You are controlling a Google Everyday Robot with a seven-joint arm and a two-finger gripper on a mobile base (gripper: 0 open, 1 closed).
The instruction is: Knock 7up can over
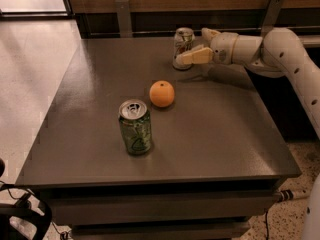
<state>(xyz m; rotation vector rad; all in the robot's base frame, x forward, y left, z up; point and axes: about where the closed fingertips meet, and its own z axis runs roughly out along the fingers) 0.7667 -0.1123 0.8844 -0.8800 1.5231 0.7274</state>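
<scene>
7up can (183, 48), pale silver with green lettering and a shiny top, stands near the far edge of the dark grey table (100, 84), right by the end effector (195, 45), whose fingers are apart, while an orange (162, 93) and a darker green can (135, 127) sit well clear on the open middle, with pale floor (30, 84) beyond the left edge.

Near the desk's (225, 134) far edge the tool (193, 46), fingers spread, nears the 7up can (183, 43); orange (162, 94) and green can (135, 128) sit nearer.
</scene>
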